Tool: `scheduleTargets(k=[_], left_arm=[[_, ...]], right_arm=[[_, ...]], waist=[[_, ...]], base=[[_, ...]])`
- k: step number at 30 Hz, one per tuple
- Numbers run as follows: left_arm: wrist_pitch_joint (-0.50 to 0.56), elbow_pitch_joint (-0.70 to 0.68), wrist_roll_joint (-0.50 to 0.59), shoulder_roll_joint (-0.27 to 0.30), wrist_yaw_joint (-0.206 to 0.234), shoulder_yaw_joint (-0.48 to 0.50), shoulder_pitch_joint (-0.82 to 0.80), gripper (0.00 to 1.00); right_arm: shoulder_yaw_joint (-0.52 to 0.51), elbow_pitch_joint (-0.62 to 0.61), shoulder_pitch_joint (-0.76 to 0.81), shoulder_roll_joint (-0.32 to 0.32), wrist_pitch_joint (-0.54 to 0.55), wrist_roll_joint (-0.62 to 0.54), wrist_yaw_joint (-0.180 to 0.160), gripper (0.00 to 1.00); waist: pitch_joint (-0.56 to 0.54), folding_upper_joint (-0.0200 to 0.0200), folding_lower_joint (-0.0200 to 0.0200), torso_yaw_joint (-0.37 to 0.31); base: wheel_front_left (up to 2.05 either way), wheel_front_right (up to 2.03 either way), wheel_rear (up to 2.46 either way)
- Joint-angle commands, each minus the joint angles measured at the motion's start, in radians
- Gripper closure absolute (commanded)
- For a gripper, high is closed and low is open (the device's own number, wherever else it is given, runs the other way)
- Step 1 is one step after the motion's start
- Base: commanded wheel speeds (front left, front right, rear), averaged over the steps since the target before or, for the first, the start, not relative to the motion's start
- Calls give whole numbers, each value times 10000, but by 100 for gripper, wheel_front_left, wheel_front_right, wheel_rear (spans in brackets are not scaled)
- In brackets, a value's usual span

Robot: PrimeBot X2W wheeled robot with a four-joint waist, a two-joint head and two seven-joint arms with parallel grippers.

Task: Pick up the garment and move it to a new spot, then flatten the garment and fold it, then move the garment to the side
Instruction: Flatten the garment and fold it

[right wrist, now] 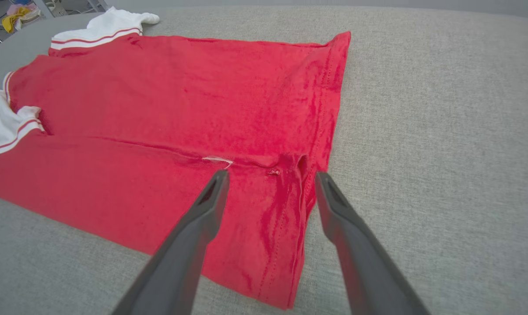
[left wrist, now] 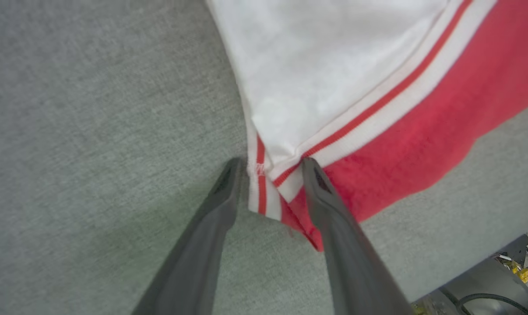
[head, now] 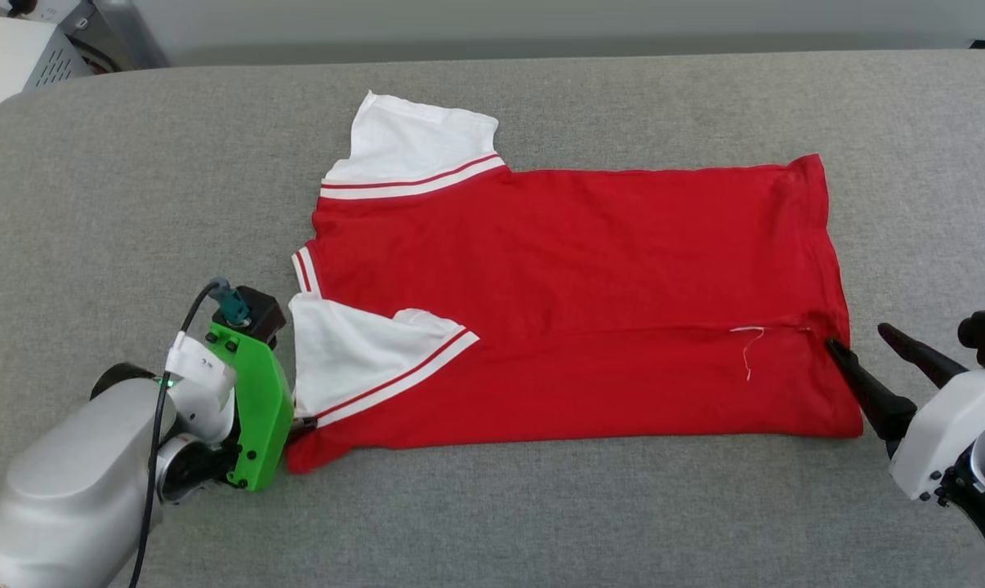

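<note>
Working the fold stage, as I read it: the garment [head: 574, 269] lies spread out near the middle of the grey padded surface [head: 133, 180], collar end towards my left arm and hem [right wrist: 329, 109] towards my right. Its near long side looks already turned over onto the body, with the near white sleeve [head: 354, 359] lying on the red cloth and a seam line with a loose white thread [head: 750, 351] running along the turned-over edge. The far sleeve [head: 415, 147] sticks out flat, so I judge that side not yet folded.

My left gripper [left wrist: 271, 166] is low at the near collar-end corner, fingers spread, with the striped trim corner lying between them but not pinched. My right gripper [right wrist: 270, 177] is also spread, its fingers poised just over the hem end of that seam line.

Next I would need both pairs of fingers to catch their ends together, through both layers, so the cloth lifts evenly without dragging the sleeve out
</note>
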Motion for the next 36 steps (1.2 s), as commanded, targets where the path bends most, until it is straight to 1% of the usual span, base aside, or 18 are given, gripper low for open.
scheduleTargets(k=[1,5,9,11,14,16,18,20,23,31,35,36], left_arm=[[-166,67,-51,-224,-30,-346,359,100],[-861,-147,74,59,-30,-485,201,100],[-1457,-535,112,346,-30,-527,-5,100],[-1642,-753,183,511,-31,-553,-116,100],[-1871,-1035,284,653,-31,-598,-204,100],[-1976,-1186,332,686,-31,-610,-240,100],[-2042,-1306,389,683,-31,-620,-290,100],[-2084,-1394,448,637,-27,-627,-353,100],[-2144,-1442,573,549,2,-649,-461,100],[-2299,-1423,806,419,19,-700,-660,100],[-2415,-1333,906,379,15,-741,-711,100],[-2491,-1256,947,329,11,-787,-711,100]], right_arm=[[-35,-9,-213,-98,-11,-92,-6,0],[-139,-209,-384,-553,264,-145,-6,0],[-193,-576,-550,-1268,1068,-43,-6,0],[-171,-742,-674,-1682,1599,149,-6,0],[-27,-912,-797,-2307,2818,595,-6,0],[69,-960,-833,-2596,3660,872,-6,0],[163,-949,-868,-2733,4371,1107,-6,0],[181,-835,-898,-2698,4783,1290,-6,0],[243,-567,-912,-2499,5019,1358,-6,0],[881,526,-922,-1695,4784,1213,-6,0],[1578,1218,-793,-1224,4608,1161,-6,0],[2136,1572,-736,-1021,4412,1146,-6,0]], waist=[[-101,-1,0,58],[-283,-1,0,157],[-399,-1,0,267],[-419,-1,0,329],[-410,-1,0,415],[-380,-1,0,463],[-314,-1,0,521],[-235,-1,0,588],[-97,-1,0,684],[296,-1,0,842],[439,-1,0,873],[481,-1,0,881]], base=[[0,0,0],[0,0,0],[0,0,0],[0,0,0],[0,0,0],[0,0,0],[0,0,0],[0,0,0],[0,0,0],[0,0,0],[0,0,0],[0,0,0]])
